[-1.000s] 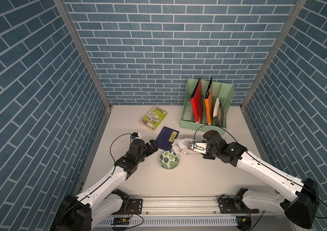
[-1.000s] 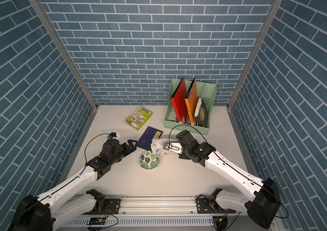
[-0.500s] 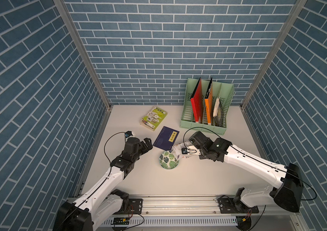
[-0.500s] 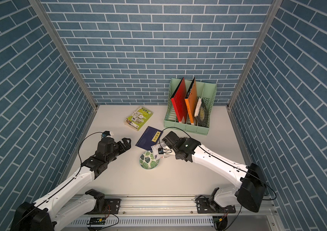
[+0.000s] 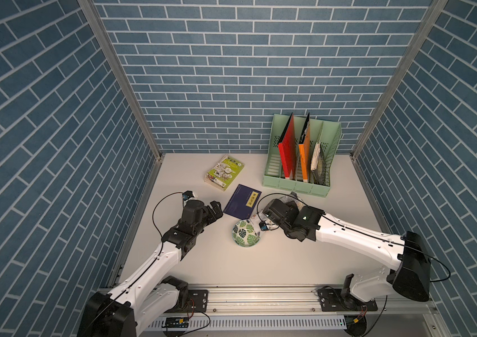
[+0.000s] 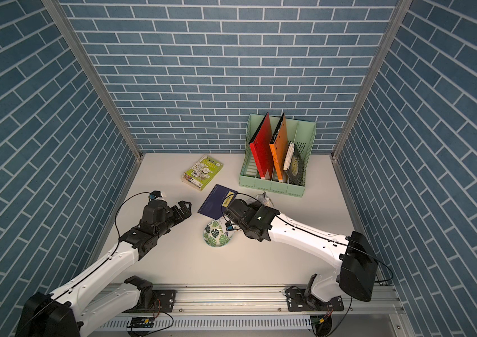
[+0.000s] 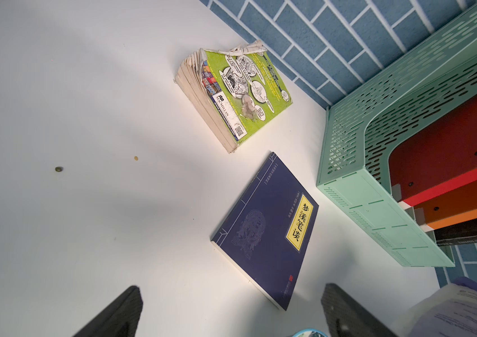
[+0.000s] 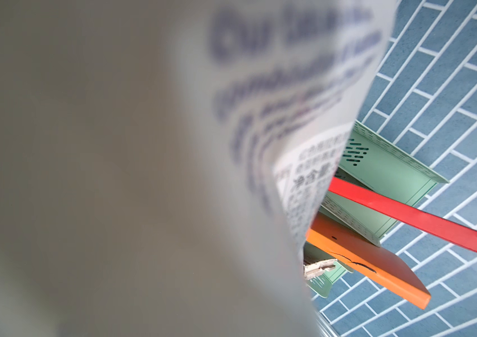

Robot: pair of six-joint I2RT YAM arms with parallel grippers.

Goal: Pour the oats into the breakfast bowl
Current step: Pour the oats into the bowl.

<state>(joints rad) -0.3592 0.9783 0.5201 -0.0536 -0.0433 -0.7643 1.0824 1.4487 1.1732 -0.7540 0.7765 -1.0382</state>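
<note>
Pose: right arm point(image 5: 348, 233) near bowl point(image 5: 246, 237) | pouch point(image 8: 304, 87) apparently gripped | left tool point(image 5: 216, 207) spread

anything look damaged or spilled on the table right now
Yes. The green picture-covered paperback book near the back wall is battered: one cover corner is torn and curled, and a patch is scuffed. Two small specks lie loose on the white table, apart from it.
</note>
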